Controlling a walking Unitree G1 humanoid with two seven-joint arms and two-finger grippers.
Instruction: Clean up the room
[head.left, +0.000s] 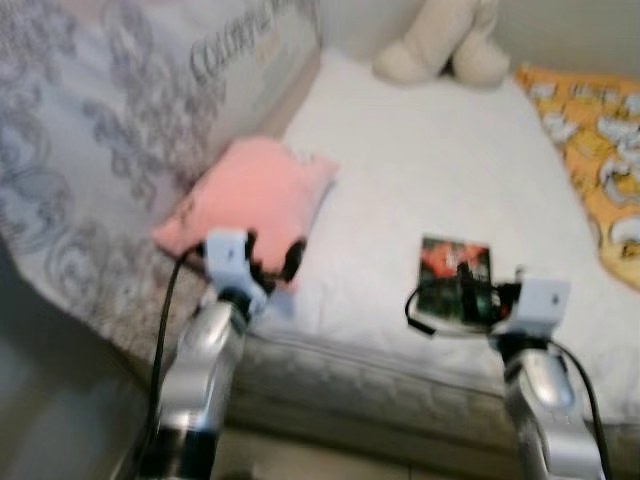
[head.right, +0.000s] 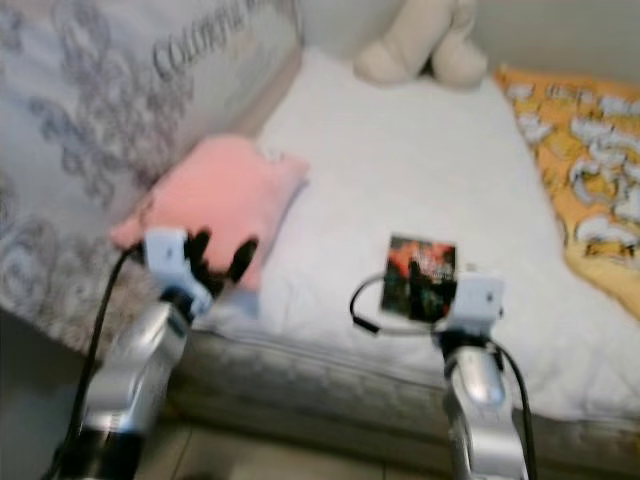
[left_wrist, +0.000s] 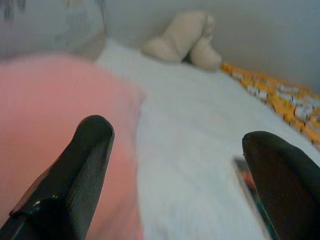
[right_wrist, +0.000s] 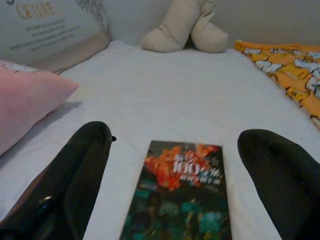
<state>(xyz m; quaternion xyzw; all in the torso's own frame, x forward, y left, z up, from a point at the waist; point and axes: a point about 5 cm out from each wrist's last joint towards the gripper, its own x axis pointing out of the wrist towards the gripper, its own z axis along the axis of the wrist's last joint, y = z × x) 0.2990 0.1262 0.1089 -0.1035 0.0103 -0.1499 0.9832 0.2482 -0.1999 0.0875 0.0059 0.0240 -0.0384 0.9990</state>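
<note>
The book (right_wrist: 180, 192) lying on the bed bears "100" in pale figures on its cover, while gold lettering on the grey patterned cushion (right_wrist: 47, 27) is blurred but partly readable.

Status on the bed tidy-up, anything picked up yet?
Nothing looks picked up yet. In hand: right gripper is open, lined up on the book lying flat on the white sheet; left gripper is open at the pink pillow. Left: book, pillow, plush toy, orange blanket.

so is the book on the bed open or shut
Shut. The book lies flat on the white bed, front cover up, no pages showing, between the right gripper's open fingers.
</note>
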